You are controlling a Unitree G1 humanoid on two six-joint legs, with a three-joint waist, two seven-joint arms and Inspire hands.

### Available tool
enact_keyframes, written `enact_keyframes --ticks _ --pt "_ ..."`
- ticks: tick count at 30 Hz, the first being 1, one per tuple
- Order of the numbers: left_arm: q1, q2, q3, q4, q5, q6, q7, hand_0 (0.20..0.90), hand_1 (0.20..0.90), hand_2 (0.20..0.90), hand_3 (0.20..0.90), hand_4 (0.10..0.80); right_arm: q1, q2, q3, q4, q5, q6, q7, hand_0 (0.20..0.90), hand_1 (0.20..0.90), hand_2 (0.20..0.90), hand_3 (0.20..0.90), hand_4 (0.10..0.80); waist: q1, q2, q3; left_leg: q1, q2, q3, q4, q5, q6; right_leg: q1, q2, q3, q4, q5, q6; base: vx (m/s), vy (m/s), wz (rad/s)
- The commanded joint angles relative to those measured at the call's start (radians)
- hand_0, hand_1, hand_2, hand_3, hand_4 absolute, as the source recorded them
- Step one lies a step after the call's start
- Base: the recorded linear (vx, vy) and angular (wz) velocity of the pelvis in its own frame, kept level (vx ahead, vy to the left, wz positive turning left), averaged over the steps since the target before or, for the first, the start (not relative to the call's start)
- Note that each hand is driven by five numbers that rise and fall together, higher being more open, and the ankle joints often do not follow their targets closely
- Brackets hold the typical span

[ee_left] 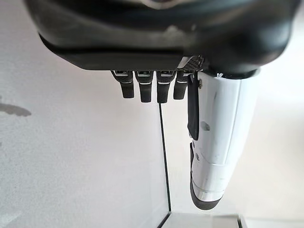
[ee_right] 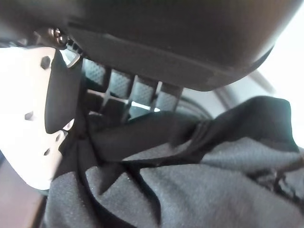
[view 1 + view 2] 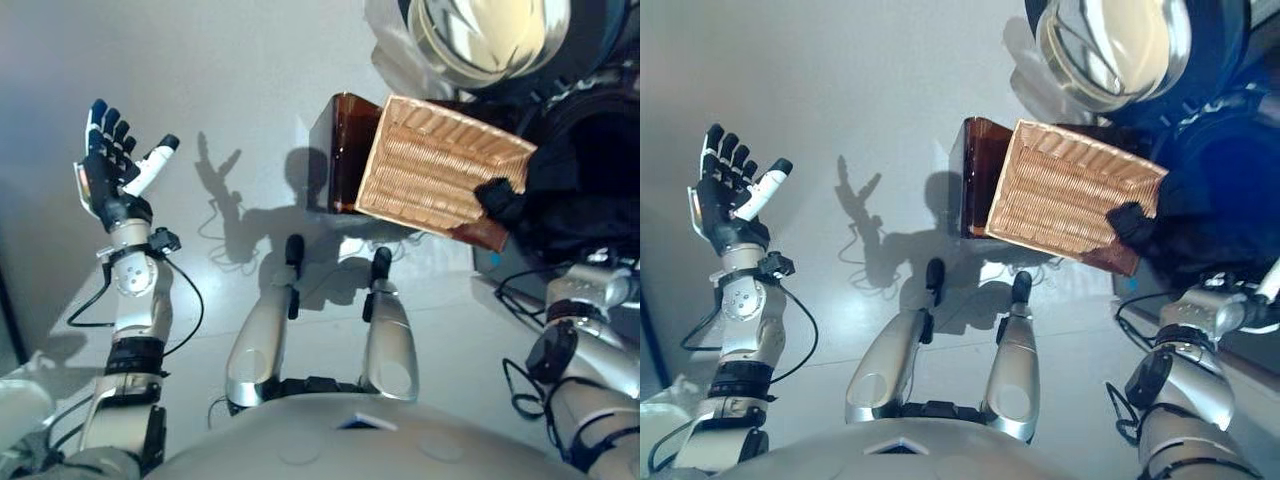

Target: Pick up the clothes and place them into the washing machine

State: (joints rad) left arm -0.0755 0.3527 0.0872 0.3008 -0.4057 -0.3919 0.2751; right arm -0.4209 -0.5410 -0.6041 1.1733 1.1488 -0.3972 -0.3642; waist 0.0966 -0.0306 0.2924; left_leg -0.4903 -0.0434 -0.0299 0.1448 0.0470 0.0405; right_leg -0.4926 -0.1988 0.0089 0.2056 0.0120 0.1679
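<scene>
Gripping dark clothes beside basket

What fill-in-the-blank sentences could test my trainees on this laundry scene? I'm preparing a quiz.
1. The right hand is shut on a dark ____.
2. The left hand is raised, open and holds ____.
3. The woven basket lies tipped on its ____.
4. The washing machine door stands ____.

Missing words: garment; nothing; side; open

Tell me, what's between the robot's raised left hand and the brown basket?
Bare grey floor and part of a glossy dark-brown box lie between the open left hand and the wicker basket, shown in both eye views.
</scene>
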Motion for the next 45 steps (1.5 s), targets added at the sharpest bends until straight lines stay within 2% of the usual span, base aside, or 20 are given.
enact_keyframes --ticks 1,11,17,22,26,29,36,38,40,41,42,45 --pt "0.012 0.078 0.069 -0.135 0.025 -0.093 -0.023 0.9 0.9 0.9 0.9 0.8 0.12 -0.095 -0.02 -0.014 0.011 -0.109 0.037 0.2 0.2 0.2 0.2 0.3 0.001 -0.05 -0.114 -0.023 0.034 -0.027 0.047 -0.085 -0.088 0.029 0.019 -0.033 -0.03 -0.018 -0.035 0.02 -0.014 0.26" --pt "0.025 0.089 0.096 -0.191 0.032 -0.096 -0.036 0.9 0.9 0.9 0.9 0.8 0.116 -0.031 0.008 0.015 0.038 -0.103 0.06 0.2 0.2 0.2 0.2 0.3 0.024 -0.115 -0.099 -0.058 0.03 -0.059 0.07 -0.099 -0.083 0.047 0.022 -0.067 -0.063 -0.006 -0.033 0.012 -0.008 0.05" --pt "0.013 0.09 0.09 -0.191 0.041 -0.098 -0.025 0.9 0.9 0.9 0.9 0.8 0.114 -0.001 0.022 -0.001 0.049 -0.115 0.064 0.2 0.2 0.2 0.2 0.3 0.026 -0.124 -0.091 -0.064 0.026 -0.069 0.071 -0.097 -0.086 0.049 0.023 -0.079 -0.058 -0.013 -0.038 0.028 0.008 0.1" --pt "-0.005 0.094 0.082 -0.189 0.042 -0.102 -0.006 0.9 0.9 0.9 0.9 0.8 0.085 0.007 0.041 -0.036 0.055 -0.131 0.055 0.2 0.2 0.2 0.2 0.3 0.023 -0.109 -0.073 -0.081 0.022 -0.063 0.09 -0.105 -0.084 0.021 0.021 -0.074 -0.038 -0.019 -0.042 -0.009 0.012 0.02" --pt "-0.013 0.098 0.092 -0.211 0.038 -0.109 0.006 0.9 0.9 0.9 0.9 0.8 0.048 0.001 0.053 -0.07 0.046 -0.146 0.032 0.2 0.2 0.2 0.2 0.3 0.026 -0.087 -0.029 -0.144 0.031 -0.048 0.232 -0.167 -0.083 -0.064 0.041 -0.056 0.08 -0.065 -0.054 -0.071 0.004 -0.12" --pt "-0.016 0.088 0.105 -0.234 0.03 -0.113 0.018 0.9 0.9 0.9 0.9 0.8 0.018 -0.029 0.06 -0.087 0.038 -0.151 0.024 0.2 0.2 0.2 0.2 0.3 0.028 -0.067 -0.015 -0.2 0.036 -0.046 0.333 -0.212 -0.082 -0.146 0.058 -0.054 0.192 -0.105 -0.068 -0.023 0.009 -0.22" --pt "-0.027 0.077 0.121 -0.276 0.015 -0.125 0.04 0.9 0.9 0.9 0.9 0.8 -0.038 -0.094 0.069 -0.123 0.028 -0.181 0.004 0.2 0.2 0.2 0.2 0.3 0.028 -0.046 -0.021 -0.291 0.037 -0.055 0.433 -0.248 -0.079 -0.254 0.068 -0.057 0.298 -0.138 -0.075 0.004 -0.016 0.0" --pt "-0.032 0.072 0.145 -0.297 0.037 -0.128 0.09 0.9 0.9 0.9 0.9 0.8 -0.052 -0.081 0.094 -0.279 -0.038 -0.237 -0.04 0.2 0.2 0.2 0.2 0.3 0.021 -0.035 -0.015 -0.324 0.04 -0.045 0.484 -0.267 -0.074 -0.302 0.077 -0.049 0.359 -0.156 -0.087 -0.014 0.016 -0.01" --pt "-0.033 0.063 0.157 -0.302 0.05 -0.128 0.117 0.9 0.9 0.9 0.9 0.8 -0.031 -0.032 0.088 -0.403 -0.107 -0.281 -0.1 0.2 0.2 0.2 0.2 0.3 0.016 -0.027 -0.01 -0.352 0.044 -0.04 0.523 -0.282 -0.071 -0.336 0.08 -0.043 0.395 -0.167 -0.091 -0.028 0.014 -0.1" --pt "-0.029 0.054 0.174 -0.316 0.063 -0.129 0.143 0.9 0.9 0.9 0.9 0.8 -0.024 0.004 0.084 -0.529 -0.177 -0.306 -0.147 0.2 0.2 0.2 0.2 0.3 0.01 -0.016 -0.001 -0.373 0.046 -0.034 0.544 -0.291 -0.068 -0.362 0.083 -0.039 0.419 -0.175 -0.095 -0.019 0.0 -0.18" --pt "-0.028 0.054 0.174 -0.318 0.066 -0.127 0.145 0.9 0.9 0.9 0.9 0.8 -0.02 0.014 0.082 -0.547 -0.199 -0.302 -0.169 0.2 0.2 0.2 0.2 0.3 0.01 -0.017 -0.005 -0.379 0.046 -0.034 0.55 -0.294 -0.068 -0.368 0.083 -0.039 0.424 -0.177 -0.095 -0.014 0.003 -0.17" --pt "-0.03 0.05 0.171 -0.318 0.07 -0.13 0.172 0.9 0.9 0.9 0.9 0.8 -0.044 0.033 0.089 -0.668 -0.293 -0.321 -0.239 0.2 0.2 0.2 0.2 0.3 0.002 0.008 -0.002 -0.39 0.041 -0.03 0.535 -0.285 -0.066 -0.391 0.082 -0.028 0.439 -0.182 -0.099 0.001 -0.002 -0.04"
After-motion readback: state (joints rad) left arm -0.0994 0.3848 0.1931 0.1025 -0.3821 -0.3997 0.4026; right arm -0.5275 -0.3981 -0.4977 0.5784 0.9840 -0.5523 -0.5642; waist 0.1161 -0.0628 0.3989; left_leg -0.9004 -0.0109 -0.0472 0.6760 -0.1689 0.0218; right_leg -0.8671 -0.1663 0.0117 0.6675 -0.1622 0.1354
